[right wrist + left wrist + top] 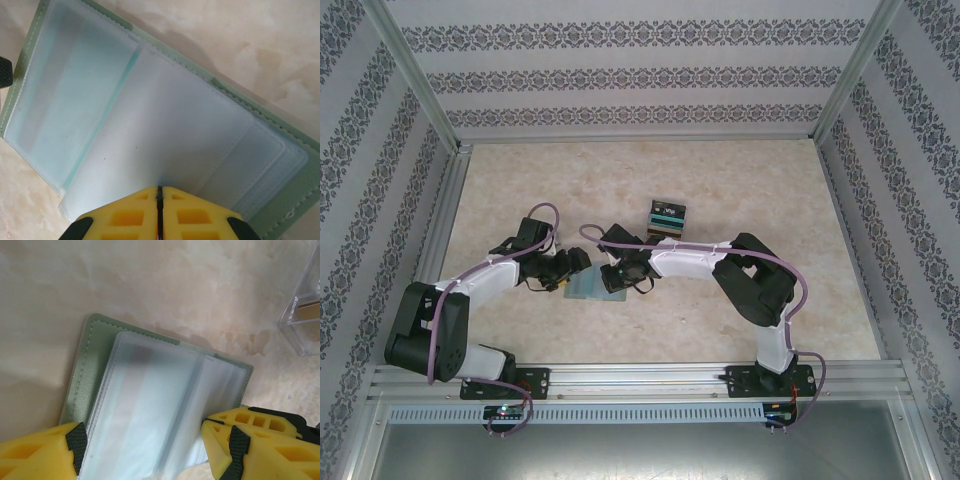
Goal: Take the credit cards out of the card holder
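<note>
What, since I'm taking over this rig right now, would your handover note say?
Left gripper: open wide, with a jaw at each side of the holder.
Right gripper: shut at the edge of a clear sleeve; I cannot tell if it pinches it.
Holder: lies open on the table, between the grippers.
Cards: a pile lies farther back, apart from the holder.
Done: several cards are out.
Left: a teal edge in one sleeve may be a card inside; check the other sleeves too.
</note>
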Controlling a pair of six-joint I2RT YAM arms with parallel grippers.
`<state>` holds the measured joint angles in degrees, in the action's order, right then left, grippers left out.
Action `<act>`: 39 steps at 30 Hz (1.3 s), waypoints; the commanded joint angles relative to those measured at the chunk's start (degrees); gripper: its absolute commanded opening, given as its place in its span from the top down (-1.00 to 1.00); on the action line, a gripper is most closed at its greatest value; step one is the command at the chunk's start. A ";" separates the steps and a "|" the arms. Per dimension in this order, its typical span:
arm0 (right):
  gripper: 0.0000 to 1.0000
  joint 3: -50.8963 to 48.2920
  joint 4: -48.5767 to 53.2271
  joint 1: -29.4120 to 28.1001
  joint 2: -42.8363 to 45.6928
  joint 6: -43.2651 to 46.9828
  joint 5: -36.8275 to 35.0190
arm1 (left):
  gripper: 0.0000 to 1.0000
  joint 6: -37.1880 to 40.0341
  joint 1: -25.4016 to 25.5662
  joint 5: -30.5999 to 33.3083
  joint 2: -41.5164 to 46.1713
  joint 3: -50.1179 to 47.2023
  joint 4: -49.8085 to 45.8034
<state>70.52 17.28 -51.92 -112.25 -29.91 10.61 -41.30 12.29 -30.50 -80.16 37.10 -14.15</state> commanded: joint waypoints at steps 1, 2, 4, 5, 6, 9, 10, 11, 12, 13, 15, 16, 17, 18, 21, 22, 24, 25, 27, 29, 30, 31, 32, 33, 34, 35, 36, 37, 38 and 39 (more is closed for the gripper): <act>0.78 0.39 1.23 -0.46 -1.91 -0.51 0.20 | -0.54 1.13 -0.40 -2.08 -1.31 1.04 0.83; 0.78 0.41 1.18 -0.44 -1.92 -0.42 0.20 | -0.54 1.18 -0.40 -2.34 -1.65 1.04 0.97; 0.78 0.45 1.19 -0.46 -1.88 -0.41 0.14 | -0.54 1.16 -0.35 -2.57 -2.39 1.04 0.97; 0.78 0.36 1.20 -0.45 -1.87 -0.41 0.17 | -0.54 1.13 -0.36 -2.49 -2.64 1.11 0.88; 0.77 0.37 1.18 -0.40 -1.90 -0.42 0.15 | -0.54 1.13 -0.36 -2.31 -2.85 1.12 0.81; 0.77 0.33 1.21 -0.43 -1.91 -0.46 0.20 | -0.54 1.13 -0.39 -2.15 -3.27 1.09 0.62; 0.78 0.32 1.22 -0.38 -1.92 -0.44 0.20 | -0.54 1.13 -0.39 -2.27 -3.41 1.13 0.62; 0.78 0.32 1.18 -0.35 -1.92 -0.44 0.20 | -0.54 1.14 -0.35 -2.37 -3.53 1.11 0.70; 0.78 0.40 1.24 -0.37 -2.00 -0.42 0.20 | -0.54 1.05 -0.34 -2.53 -3.76 1.12 0.86; 0.78 0.43 1.23 -0.38 -2.10 -0.46 0.28 | -0.54 1.06 -0.34 -2.78 -3.92 1.00 1.00; 0.78 0.56 1.13 -0.42 -2.34 -0.53 0.44 | -0.54 0.58 -0.37 -4.02 -4.28 0.81 2.00; 0.78 0.58 1.06 -0.37 -2.44 -0.57 0.55 | -0.54 0.38 -0.33 -4.63 -4.44 0.70 2.43; 0.78 0.67 1.02 -0.38 -2.53 -0.55 0.64 | -0.54 0.15 -0.26 -5.31 -4.69 0.54 3.12; 0.78 0.67 1.07 -0.39 -2.63 -0.66 0.71 | -0.54 -0.05 -0.31 -6.09 -4.82 0.39 3.68; 0.78 0.69 1.03 -0.44 -2.66 -0.61 0.78 | -0.54 -0.94 -0.28 -8.17 -5.25 -0.08 5.78; 0.78 0.67 1.07 -0.41 -2.70 -0.65 0.73 | -0.54 -1.21 -0.34 -8.77 -5.34 -0.22 6.37; 0.77 0.58 1.04 -0.38 -2.67 -0.62 0.69 | -0.55 -1.57 -0.32 -9.54 -5.61 -0.28 7.01; 0.78 0.58 1.08 -0.38 -2.68 -0.68 0.73 | -0.55 -1.78 -0.28 -10.02 -5.68 -0.40 7.41; 0.78 0.51 1.02 -0.42 -2.68 -0.70 0.72 | -0.56 -2.11 -0.24 -10.78 -6.01 -0.45 8.19; 0.78 0.50 1.01 -0.31 -2.71 -0.68 0.68 | -0.56 -2.79 -0.21 -12.10 -6.21 -0.60 9.33; 0.78 0.49 0.96 -0.37 -2.80 -0.68 0.73 | -0.56 -3.15 -0.29 -12.59 -6.22 -0.76 10.02; 0.78 0.49 1.01 -0.40 -2.66 -0.74 0.73 | -0.56 -3.59 -0.22 -13.09 -6.14 -0.85 10.61; 0.78 0.52 1.02 -0.33 -2.67 -0.72 0.64 | -0.56 -3.70 -0.31 -13.38 -6.07 -0.76 10.94; 0.77 0.50 1.07 -0.38 -2.71 -0.71 0.64 | -0.56 -3.79 -0.26 -13.53 -5.97 -0.69 10.91; 0.78 0.59 1.13 -0.35 -2.73 -0.72 0.64 | -0.56 -3.75 -0.25 -13.57 -5.91 -0.68 10.90; 0.78 0.60 1.09 -0.38 -2.75 -0.71 0.64 | -0.56 -3.72 -0.18 -13.64 -5.84 -0.63 10.91; 0.78 0.67 1.16 -0.37 -2.80 -0.63 0.64 | -0.56 -3.72 -0.25 -13.85 -5.90 -0.68 10.96; 0.78 0.74 1.22 -0.37 -2.84 -0.59 0.64 | -0.56 -3.87 -0.23 -14.01 -5.87 -0.78 11.00; 0.77 0.86 1.19 -0.37 -2.89 -0.56 0.55 | -0.56 -4.03 -0.25 -14.42 -5.82 -0.80 11.46; 0.78 0.85 1.33 -0.34 -2.95 -0.53 0.55 | -0.56 -4.27 -0.27 -14.67 -5.76 -0.97 11.75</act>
<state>70.87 17.10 -51.90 -112.60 -29.91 10.92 -44.18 11.88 -40.32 -85.58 36.99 -6.04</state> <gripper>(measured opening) 0.112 0.781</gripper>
